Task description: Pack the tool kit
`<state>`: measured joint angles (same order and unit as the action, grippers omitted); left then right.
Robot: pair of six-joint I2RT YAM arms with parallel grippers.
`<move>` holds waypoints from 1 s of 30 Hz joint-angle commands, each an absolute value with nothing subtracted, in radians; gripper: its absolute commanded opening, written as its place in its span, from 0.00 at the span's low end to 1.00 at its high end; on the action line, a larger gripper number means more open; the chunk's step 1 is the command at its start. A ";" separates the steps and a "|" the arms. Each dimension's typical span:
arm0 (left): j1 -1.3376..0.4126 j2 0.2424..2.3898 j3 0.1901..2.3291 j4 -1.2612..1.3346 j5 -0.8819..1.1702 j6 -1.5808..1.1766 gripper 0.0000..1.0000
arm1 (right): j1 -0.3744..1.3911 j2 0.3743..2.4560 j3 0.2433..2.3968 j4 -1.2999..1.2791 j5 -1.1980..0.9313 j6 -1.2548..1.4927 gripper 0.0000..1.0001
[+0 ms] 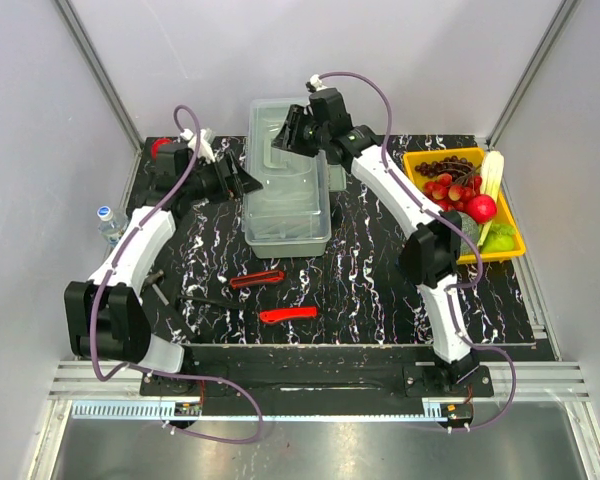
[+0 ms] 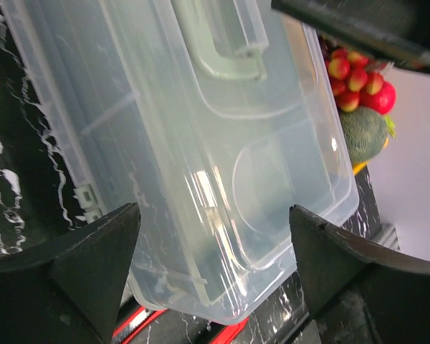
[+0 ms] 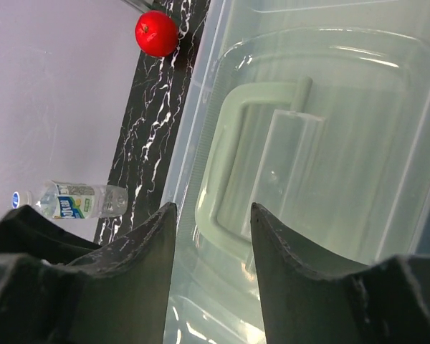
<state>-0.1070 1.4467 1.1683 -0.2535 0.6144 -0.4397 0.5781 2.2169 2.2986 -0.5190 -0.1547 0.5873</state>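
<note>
**Toolbox lid down, one gripper above it and one at its left side, tools loose in front**

The toolbox (image 1: 280, 215) stands mid-table toward the back, its long axis running away from our bases. Our right gripper (image 3: 212, 206) hangs over its far end, fingers part-way apart on nothing, the lid handle (image 3: 209, 179) just beyond. Our left gripper (image 2: 213, 210), jaws wide and empty, faces its left wall. A red-handled tool (image 1: 257, 279) and a second red tool (image 1: 288, 315) lie in front. We cannot make out the latch or the contents.
</note>
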 commanded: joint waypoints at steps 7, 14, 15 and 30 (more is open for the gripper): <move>-0.052 1.410 1.281 -0.247 0.429 -0.526 0.88 | 0.615 2.391 2.589 -0.644 -0.156 0.520 0.52; -0.054 1.463 1.227 -0.183 0.538 -0.575 0.85 | 0.632 2.430 2.592 -0.647 -0.104 0.546 0.57; -0.054 1.471 1.217 -0.157 0.572 -0.587 0.85 | 0.635 2.436 2.592 -0.647 -0.097 0.546 0.57; -0.106 1.477 1.098 -0.044 0.724 -0.598 0.76 | 0.661 2.500 2.646 -0.615 -0.267 0.675 0.62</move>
<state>-0.0841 1.4925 1.1137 -0.1097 0.6643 -0.5957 0.6411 2.4519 2.6282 -0.6338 -0.1307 0.5934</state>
